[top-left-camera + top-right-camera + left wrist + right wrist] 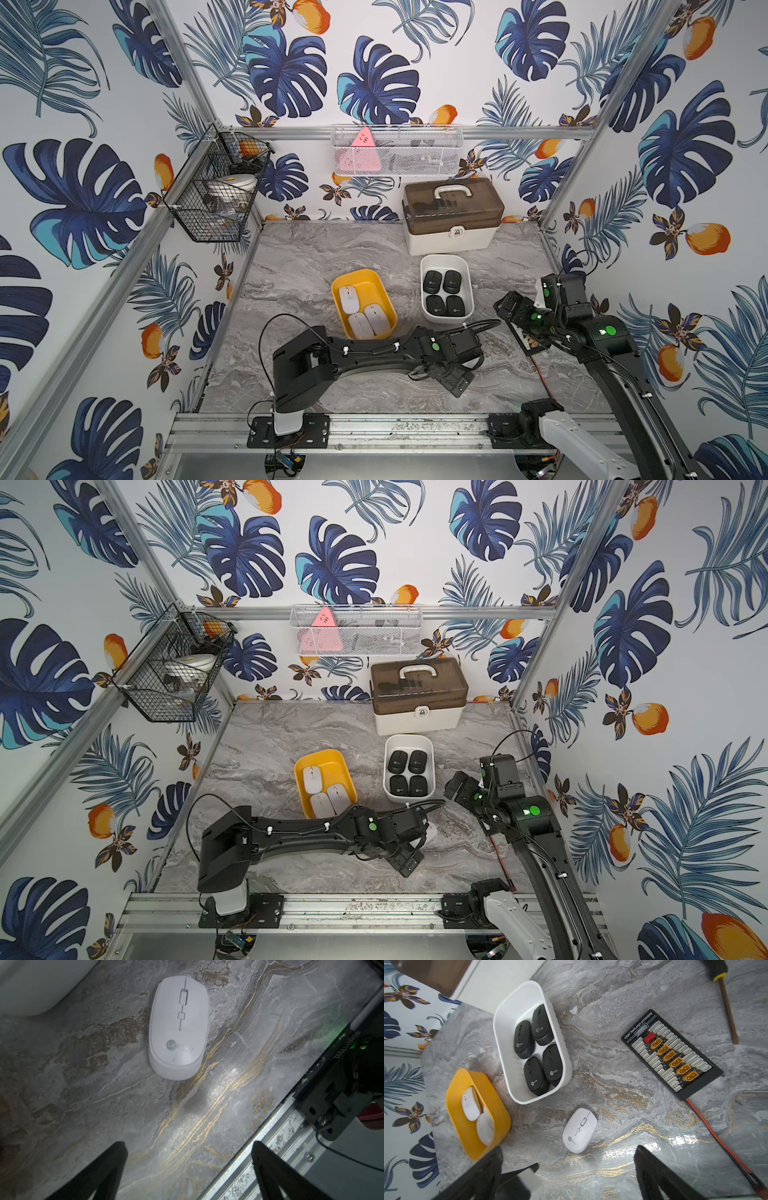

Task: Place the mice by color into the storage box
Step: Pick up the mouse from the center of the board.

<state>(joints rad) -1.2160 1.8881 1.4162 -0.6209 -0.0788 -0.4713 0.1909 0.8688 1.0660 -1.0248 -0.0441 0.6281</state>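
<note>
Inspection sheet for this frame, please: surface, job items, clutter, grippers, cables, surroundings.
Surface: grey marbled tabletop, nothing spilled that shows.
Job's things: four matte black mice in the white oval bin; three glossy white mice in the yellow bin; one loose white mouse lying on the tabletop.
Clutter: black connector board with yellow plugs; black-and-yellow-handled screwdriver; closed white toolbox with brown lid.
Grippers: left gripper open, empty; right gripper open, empty.
Cables: red-and-black lead from the board.
Surroundings: leaf-print walls; black wire basket; white mesh basket.
</note>
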